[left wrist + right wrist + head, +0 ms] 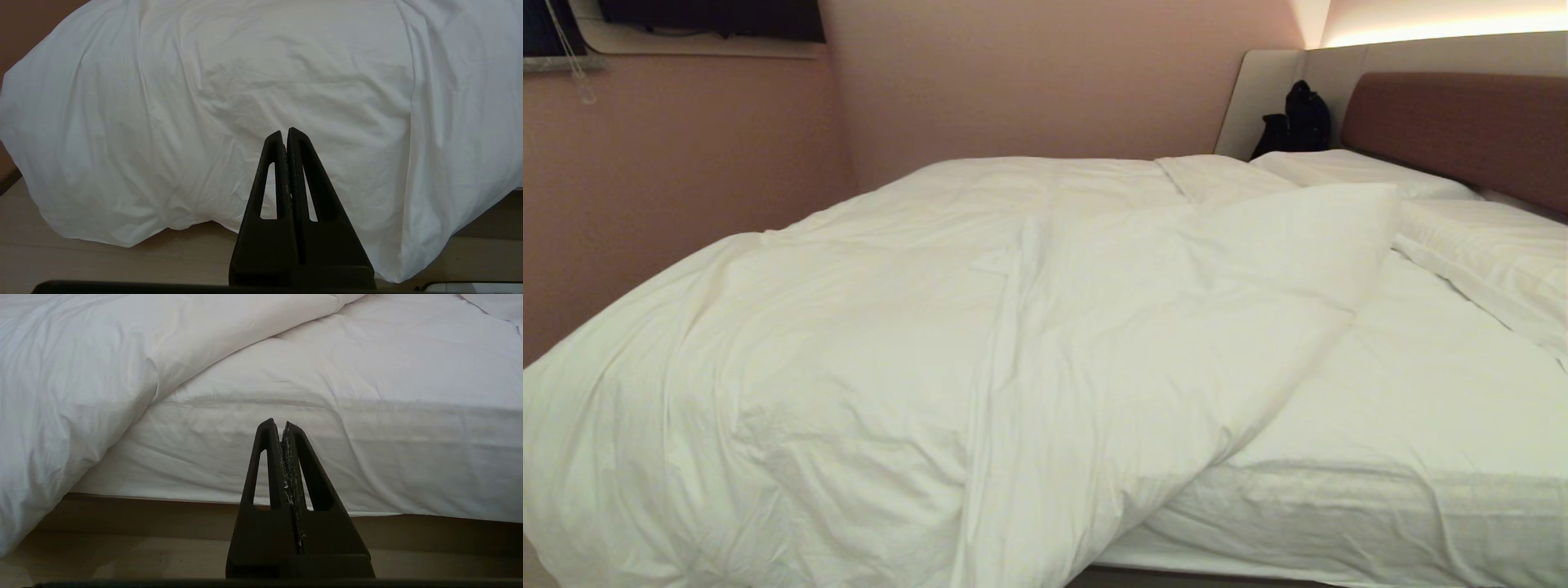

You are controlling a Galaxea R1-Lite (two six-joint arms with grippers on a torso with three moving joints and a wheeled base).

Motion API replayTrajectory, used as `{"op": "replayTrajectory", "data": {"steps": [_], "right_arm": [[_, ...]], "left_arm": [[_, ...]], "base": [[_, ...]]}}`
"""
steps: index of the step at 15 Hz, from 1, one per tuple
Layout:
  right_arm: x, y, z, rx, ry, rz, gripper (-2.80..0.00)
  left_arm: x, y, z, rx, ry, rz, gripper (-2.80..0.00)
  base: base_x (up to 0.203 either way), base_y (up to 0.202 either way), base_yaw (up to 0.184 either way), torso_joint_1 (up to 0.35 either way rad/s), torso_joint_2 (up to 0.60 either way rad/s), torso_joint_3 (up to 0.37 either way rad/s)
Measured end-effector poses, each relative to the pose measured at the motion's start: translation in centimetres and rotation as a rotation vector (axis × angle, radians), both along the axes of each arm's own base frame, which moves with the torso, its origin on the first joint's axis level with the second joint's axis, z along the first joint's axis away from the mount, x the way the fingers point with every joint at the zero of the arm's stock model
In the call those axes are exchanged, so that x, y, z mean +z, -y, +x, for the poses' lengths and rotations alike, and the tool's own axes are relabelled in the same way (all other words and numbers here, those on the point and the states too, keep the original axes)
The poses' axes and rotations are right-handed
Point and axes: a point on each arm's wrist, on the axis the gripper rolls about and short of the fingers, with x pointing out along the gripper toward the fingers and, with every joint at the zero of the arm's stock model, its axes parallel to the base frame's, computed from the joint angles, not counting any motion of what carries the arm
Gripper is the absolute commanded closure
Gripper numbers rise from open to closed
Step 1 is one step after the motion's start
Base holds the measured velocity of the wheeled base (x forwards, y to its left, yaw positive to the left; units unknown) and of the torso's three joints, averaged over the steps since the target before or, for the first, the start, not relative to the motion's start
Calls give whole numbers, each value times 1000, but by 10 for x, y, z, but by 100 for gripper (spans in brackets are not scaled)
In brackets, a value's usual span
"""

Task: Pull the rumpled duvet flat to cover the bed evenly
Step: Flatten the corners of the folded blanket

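A puffy white duvet [890, 327] lies bunched over the left part of the bed [1380, 490]. One corner is folded back toward the middle, and a bare sheet shows at the right. The duvet [204, 102] hangs over the bed's near side almost to the floor. My left gripper [285, 132] is shut and empty, short of that hanging fold. Shut and empty too, my right gripper [279, 424] faces the sheeted mattress side [367, 457], with the duvet [61, 396] draped beside it. Neither arm shows in the head view.
Two white pillows [1494, 253] lie by the reddish-brown headboard [1462, 131]. A black bag [1298, 122] sits at the far corner against the grey panel. Pink walls [670, 188] close in the bed's far side and left. Pale wooden floor [102, 261] runs below the bed.
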Motion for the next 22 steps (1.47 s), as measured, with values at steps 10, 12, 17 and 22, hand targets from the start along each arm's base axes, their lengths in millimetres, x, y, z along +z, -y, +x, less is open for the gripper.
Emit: {"op": "replayTrajectory", "data": {"steps": [10,12,17,22], "right_arm": [[0,0,0,0,0,0,0],[0,0,0,0,0,0,0],[0,0,0,0,0,0,0],[0,0,0,0,0,0,0]], "left_arm": [[0,0,0,0,0,2,0],[0,0,0,0,0,2,0],[0,0,0,-1,-2,3,0],[0,0,0,0,0,1,0]], "base": [[0,62,-2,1,1,1],[0,197,-1,0,0,3],[0,196,-1,1,3,4],[0,195,-1,4,2,1]]}}
